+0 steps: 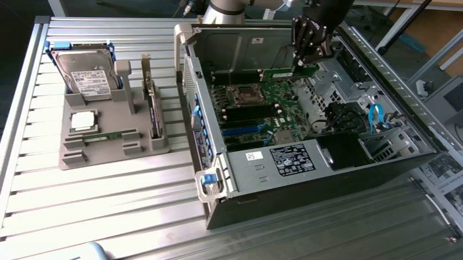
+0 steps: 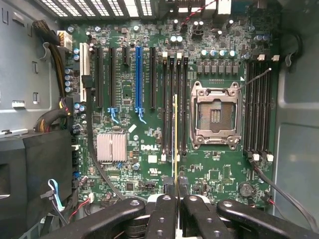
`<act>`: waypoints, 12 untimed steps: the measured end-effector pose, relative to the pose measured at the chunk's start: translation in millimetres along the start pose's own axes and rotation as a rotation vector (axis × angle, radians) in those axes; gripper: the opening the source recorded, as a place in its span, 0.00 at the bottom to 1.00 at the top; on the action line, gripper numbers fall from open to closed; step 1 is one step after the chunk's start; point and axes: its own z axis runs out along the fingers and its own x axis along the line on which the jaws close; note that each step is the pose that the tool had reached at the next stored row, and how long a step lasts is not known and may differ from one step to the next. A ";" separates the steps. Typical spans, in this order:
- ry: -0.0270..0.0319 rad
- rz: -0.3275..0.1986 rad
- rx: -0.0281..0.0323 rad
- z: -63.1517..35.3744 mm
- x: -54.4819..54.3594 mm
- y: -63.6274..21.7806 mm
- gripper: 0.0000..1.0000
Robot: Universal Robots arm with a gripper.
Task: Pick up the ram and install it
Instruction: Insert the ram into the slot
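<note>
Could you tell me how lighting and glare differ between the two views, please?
Exterior view: bright light washes out the ribbed table and glares off the hard drive; the case interior is darker. Wrist view: the motherboard is evenly lit, the ram held by the gripper shows a bright edge, the black shroud lies in shadow.

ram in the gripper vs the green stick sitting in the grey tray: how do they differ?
The ram is clamped in the gripper inside the case; the green stick sits ungripped in the grey tray outside it, to the exterior view's left. The ram hangs on edge over the motherboard; the green stick rests on its holder. Both are long and narrow.
</note>
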 end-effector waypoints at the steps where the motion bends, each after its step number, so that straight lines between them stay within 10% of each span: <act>1: 0.0001 0.000 0.0000 0.4 0.0 0.0 0.12; 12: 0.0009 0.000 0.0000 4.0 -0.3 0.4 0.12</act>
